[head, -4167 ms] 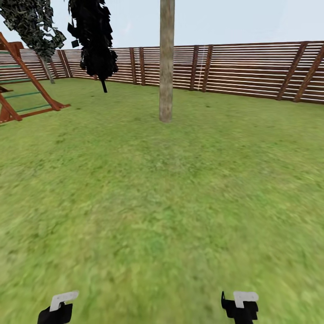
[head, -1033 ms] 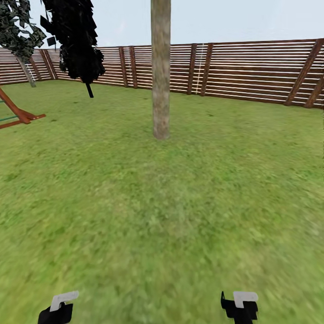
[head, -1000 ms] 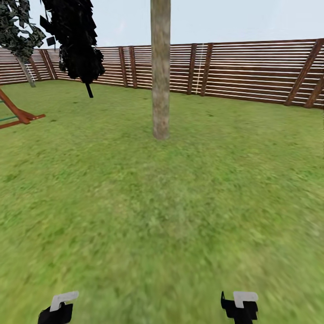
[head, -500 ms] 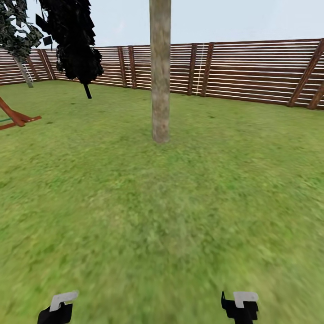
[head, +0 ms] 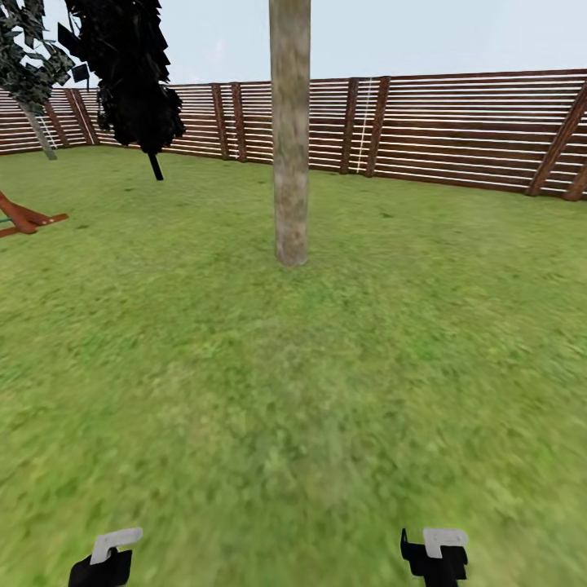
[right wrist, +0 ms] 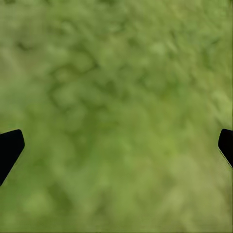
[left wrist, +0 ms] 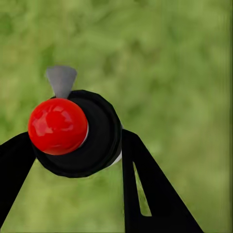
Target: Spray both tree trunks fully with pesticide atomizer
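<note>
Closing on the tree trunk (head: 290, 139): the whole head view has shifted, so that's the base rolling in, not the scene moving. The trunk's foot sits lower in frame and looks thicker than a moment ago, and dead ahead on the lawn (head: 293, 408).

Versus the oldest frame: the wooden climbing frame (head: 24, 218) has slid almost out at the left edge, and the dark-leaved tree (head: 130, 73) has drifted left and slightly down. Both arms sit at the same spots at the bottom edge throughout.

Left pincer (left wrist: 73, 141) is clamped on the pesticide atomizer (left wrist: 80, 133), its black body between the fingers, red cap (left wrist: 58, 126) and grey nozzle (left wrist: 61, 80) facing the camera, grass below. Right pincer (right wrist: 116, 141) is spread wide, nothing in it, only fingertips at the frame edges.

Pickup looks done. No white specks on the bark yet, so spraying hasn't started. My guess is we're still too far out; more approach needed, then raise the left arm toward the trunk.
</note>
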Tool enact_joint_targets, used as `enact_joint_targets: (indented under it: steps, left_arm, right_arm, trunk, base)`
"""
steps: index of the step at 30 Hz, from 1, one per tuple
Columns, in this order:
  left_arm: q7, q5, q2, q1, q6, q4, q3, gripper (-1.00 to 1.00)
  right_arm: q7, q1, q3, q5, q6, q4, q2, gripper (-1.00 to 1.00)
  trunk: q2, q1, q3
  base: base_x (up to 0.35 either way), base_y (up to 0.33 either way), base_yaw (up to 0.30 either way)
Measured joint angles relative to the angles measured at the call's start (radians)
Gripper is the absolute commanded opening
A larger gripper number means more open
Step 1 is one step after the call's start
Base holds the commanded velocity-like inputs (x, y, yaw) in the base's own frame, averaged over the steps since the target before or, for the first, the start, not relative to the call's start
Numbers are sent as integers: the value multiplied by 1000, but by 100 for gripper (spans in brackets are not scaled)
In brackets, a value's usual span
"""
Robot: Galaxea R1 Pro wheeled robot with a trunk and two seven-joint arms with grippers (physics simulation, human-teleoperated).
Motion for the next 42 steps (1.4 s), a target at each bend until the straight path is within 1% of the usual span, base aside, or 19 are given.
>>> enact_joint_targets:
  steps: [42]
  left_arm:
    - [0, 0, 0, 0, -2, 0, 0, -100]
  right_arm:
    - [0, 0, -1, 0, 0, 0, -1, 100]
  trunk:
    - [0, 0, 0]
  base:
    - [339, 0, 0]
